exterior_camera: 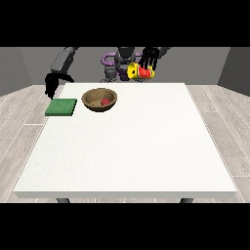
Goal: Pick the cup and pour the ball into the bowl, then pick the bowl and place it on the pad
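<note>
Held the yellow cup in the hand at the view's right, upper centre-right of the frame, fingers curled down over it from above. Tipped on its side, mouth turned to the left, red print on its outer side, lifted clear of the tabletop near its far edge. Hung apart from that, at the upper left of the frame, the hand at the view's left, just above and behind the pad; could not tell how its fingers lay.

Lay already inside the wooden bowl, upper centre-left, the red ball, resting against the inner wall on the right side. Sat just beside the bowl on its left, apart from it, the green pad, flat on the tabletop.

Judged the pour done, with the cup not yet set down and the bowl not yet picked. Called next for parking or releasing the cup, then taking the bowl by its rim, most likely with the nearer hand at the left, lifting it level so as to keep the ball in, and setting it squarely on the pad.

Counted: one cup, one ball, one bowl, one pad, two hands.
</note>
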